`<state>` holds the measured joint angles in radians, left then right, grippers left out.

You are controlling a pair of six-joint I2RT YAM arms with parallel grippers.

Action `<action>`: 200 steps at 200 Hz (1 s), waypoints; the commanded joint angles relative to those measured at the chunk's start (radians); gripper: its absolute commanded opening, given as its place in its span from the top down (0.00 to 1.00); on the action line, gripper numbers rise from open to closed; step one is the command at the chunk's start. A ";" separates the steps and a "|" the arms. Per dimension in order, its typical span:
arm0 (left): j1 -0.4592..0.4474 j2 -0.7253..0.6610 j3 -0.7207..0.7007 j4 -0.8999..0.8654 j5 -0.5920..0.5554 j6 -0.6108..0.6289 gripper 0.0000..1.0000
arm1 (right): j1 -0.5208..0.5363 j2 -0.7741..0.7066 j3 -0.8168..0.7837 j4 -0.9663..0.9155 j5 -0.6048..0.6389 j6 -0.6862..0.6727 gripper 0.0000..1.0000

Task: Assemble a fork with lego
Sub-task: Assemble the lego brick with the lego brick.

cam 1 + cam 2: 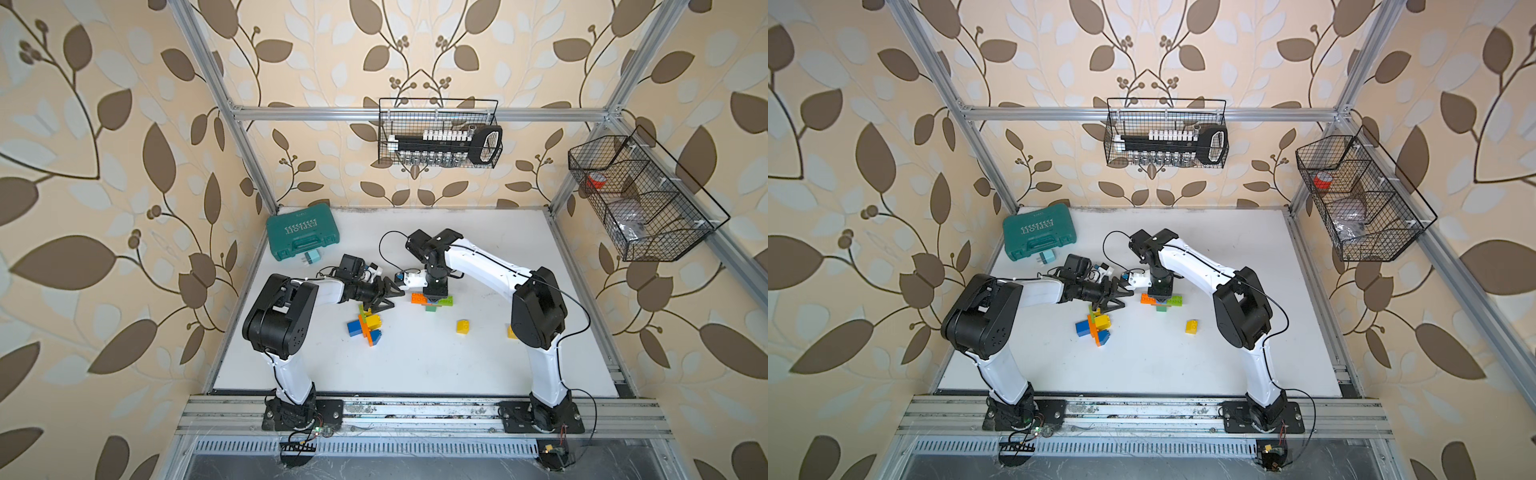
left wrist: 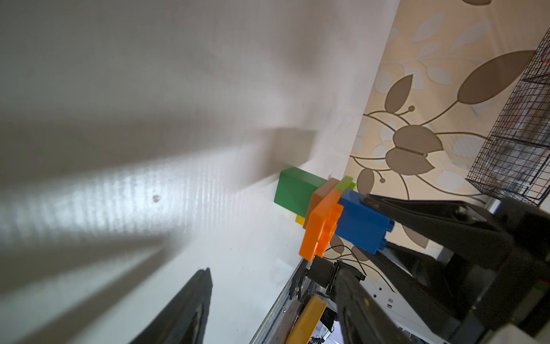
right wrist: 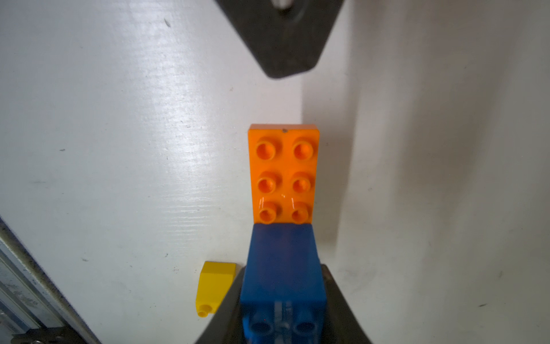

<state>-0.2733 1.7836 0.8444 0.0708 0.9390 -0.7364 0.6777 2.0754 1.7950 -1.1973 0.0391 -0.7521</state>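
The blue brick (image 3: 282, 268) is gripped by the right gripper (image 1: 434, 296) on the orange plate (image 3: 284, 169), mid-table (image 1: 415, 365) — the left gripper (image 1: 399, 300) is held open (empty), near 1 loose lego cluster (image 1: 365, 326).

Tabletop (image 1: 415, 365): tool case (image 1: 301, 232) in far-left corner; lego stack (image 1: 365, 328) at centre, in front and left of lego assembly (image 1: 419, 298); loose brick (image 1: 463, 326) further right. Wire basket (image 1: 386, 120) on back wall.

Bright diffuse light; table (image 3: 166, 143) glare; soft shadows; near blue brick (image 3: 282, 268) blurred
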 commanded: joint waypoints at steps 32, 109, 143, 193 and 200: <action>0.006 -0.044 0.001 -0.005 0.018 0.026 0.31 | 0.006 0.016 0.015 0.005 -0.076 -0.004 0.49; 0.014 -0.079 0.016 -0.050 -0.011 0.059 0.25 | -0.028 -0.134 -0.064 0.057 -0.057 0.073 0.41; 0.014 -0.088 0.030 -0.066 -0.012 0.068 0.25 | -0.082 -0.274 -0.179 0.148 -0.044 0.147 0.40; 0.014 -0.121 0.036 -0.104 -0.035 0.087 0.25 | -0.206 -0.515 -0.372 0.332 -0.116 0.335 0.01; 0.014 -0.124 0.038 -0.106 -0.037 0.087 0.25 | -0.209 -0.558 -0.407 0.369 -0.109 0.366 0.01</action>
<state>-0.2729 1.7119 0.8513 -0.0078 0.9199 -0.6827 0.4946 1.6222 1.4841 -0.9684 -0.0418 -0.5274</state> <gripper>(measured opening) 0.750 0.865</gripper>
